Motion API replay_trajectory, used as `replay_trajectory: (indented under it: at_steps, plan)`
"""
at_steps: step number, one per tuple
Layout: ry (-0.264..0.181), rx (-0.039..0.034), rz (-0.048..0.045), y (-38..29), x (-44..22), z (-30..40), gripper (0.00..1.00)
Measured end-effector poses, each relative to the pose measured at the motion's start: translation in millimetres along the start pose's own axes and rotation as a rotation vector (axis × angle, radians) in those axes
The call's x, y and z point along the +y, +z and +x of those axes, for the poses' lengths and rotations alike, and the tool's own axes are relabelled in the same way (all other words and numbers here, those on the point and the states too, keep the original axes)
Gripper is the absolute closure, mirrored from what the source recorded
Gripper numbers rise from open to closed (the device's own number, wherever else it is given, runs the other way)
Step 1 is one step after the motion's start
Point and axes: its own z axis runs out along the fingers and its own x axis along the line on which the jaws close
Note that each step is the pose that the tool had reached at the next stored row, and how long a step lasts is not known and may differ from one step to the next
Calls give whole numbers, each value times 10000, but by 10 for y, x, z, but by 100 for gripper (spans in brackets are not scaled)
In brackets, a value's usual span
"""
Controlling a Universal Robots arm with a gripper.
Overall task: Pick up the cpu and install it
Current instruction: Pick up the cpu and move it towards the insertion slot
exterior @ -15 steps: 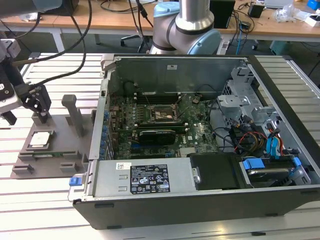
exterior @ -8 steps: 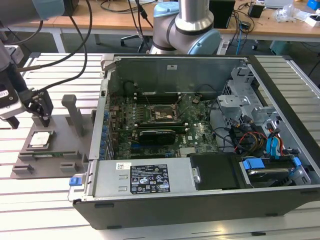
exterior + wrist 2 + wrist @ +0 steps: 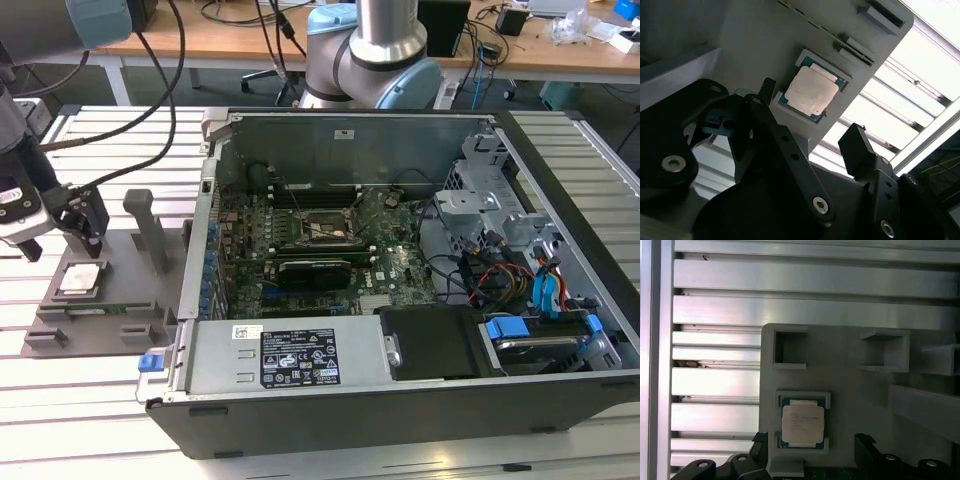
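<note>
While the cpu lies flat in a square recess of the grey holder tray, the gripper hangs just above it. Its two black fingers are spread wide and hold nothing. In both wrist views the chip's pale metal top faces up, and one finger stands to each side of it, apart from it and not touching.

In the exterior view the tray rests on a slatted metal table at the exterior view's left. Just beside it, toward the exterior view's right, stands an open computer case. Inside the case, on the green motherboard, sits the black socket frame, toward the far side and well apart from the chip. It looks unfilled, though its inside is too small to tell for sure.

Judging from this, the task is at its start. The gripper is lined up over the chip, but the pick is not yet made. The carry to the case and the seating in the socket are both left to do.
</note>
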Motion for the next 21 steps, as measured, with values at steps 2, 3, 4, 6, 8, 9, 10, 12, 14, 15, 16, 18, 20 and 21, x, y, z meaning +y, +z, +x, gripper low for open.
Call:
replay_trajectory:
  at_steps: [2,3,4,6,8,9,10,12,14,15,16,18,20,21]
  plan:
    - [1,1,0,19,0,2,22]
    - [0,1,0,32,1,4,22]
    - [0,0,0,45,1,6,22]
    - [0,1,0,61,1,8,22]
    - [0,0,0,86,1,10,22]
    - [0,1,0,101,1,11,22]
    - [0,1,0,109,1,11,22]
    - [0,1,0,128,2,12,22]
    - [0,1,0,146,2,12,22]
    - [-1,2,1,153,2,12,22]
    - [0,1,0,166,2,12,22]
    - [0,1,0,179,2,13,22]
    - [0,1,1,193,3,13,22]
    - [0,0,0,200,3,13,22]
